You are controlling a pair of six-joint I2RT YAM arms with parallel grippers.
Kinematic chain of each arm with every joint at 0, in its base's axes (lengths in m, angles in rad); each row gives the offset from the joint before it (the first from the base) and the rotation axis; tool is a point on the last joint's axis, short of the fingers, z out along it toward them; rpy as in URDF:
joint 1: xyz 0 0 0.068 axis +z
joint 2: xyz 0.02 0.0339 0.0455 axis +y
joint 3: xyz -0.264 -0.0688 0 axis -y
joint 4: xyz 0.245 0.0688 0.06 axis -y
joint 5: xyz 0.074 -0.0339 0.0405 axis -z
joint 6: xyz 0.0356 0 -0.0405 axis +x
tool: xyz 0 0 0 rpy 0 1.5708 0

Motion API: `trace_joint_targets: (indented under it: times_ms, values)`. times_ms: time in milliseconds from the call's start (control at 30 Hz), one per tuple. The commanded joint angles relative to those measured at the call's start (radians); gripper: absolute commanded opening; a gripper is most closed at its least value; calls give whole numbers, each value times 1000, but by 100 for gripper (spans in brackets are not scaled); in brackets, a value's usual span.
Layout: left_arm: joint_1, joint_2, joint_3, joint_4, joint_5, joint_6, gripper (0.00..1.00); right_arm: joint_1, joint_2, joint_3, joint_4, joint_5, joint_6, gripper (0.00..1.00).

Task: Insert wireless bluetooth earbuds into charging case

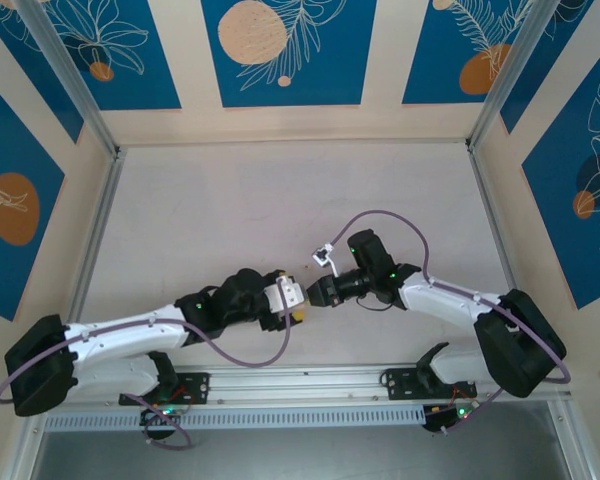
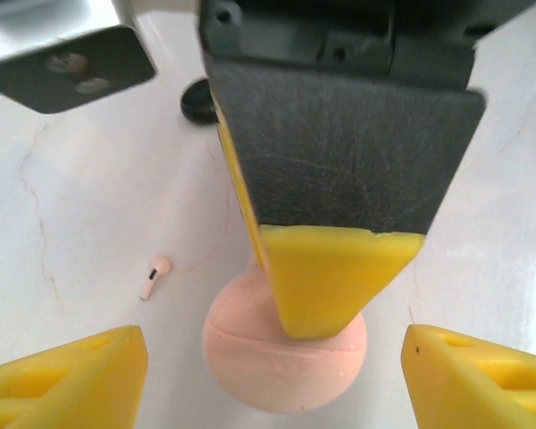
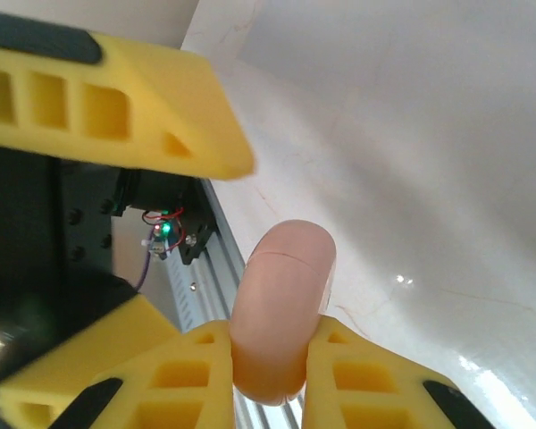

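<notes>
The pale table (image 1: 280, 200) takes up the middle of the overhead view. The left arm (image 1: 130, 335) comes in from the lower left and the right arm (image 1: 450, 300) from the lower right, and they meet nose to nose just below the centre. There the left gripper (image 1: 296, 305) and the right gripper (image 1: 318, 292) sit very close together. From the right wrist, that gripper's two yellow fingers (image 3: 366, 380) at the bottom of the frame are clenched on the pink case (image 3: 281, 313). The case is a round puck held edge-on, with a thin seam running round it. It does not touch the table. From the left wrist, the same case is low in the centre with one black, yellow-tipped finger of the right gripper pressed against its front. The left gripper's own fingers (image 2: 62, 375) stand released in the bottom corners, wide apart on either side of the case and clear of it. A black round thing (image 2: 195, 103) peeks out at the upper left, half hidden. A single pink earbud (image 2: 154, 274) lies loose on the table, left of the case and apart from it.
</notes>
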Motion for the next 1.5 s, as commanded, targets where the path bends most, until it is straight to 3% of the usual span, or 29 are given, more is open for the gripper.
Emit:
trace_joint_targets:
  times_ms: [0, 167, 667, 933, 1467]
  values:
    - [34, -69, -19, -12, 85, 0, 75, -14, -58, 7, -62, 19, -192, 13]
    - [130, -136, -24, -95, 263, 5, 73, -21, -106, 25, -115, 6, -414, 14]
    - [172, -22, 97, -225, 436, 96, 63, -18, -139, 127, -380, -63, -879, 15]
    - [171, 24, 153, -274, 502, 123, 58, 14, -127, 158, -424, -81, -941, 16]
    - [172, 43, 183, -294, 561, 146, 31, 46, -101, 203, -434, -73, -974, 16]
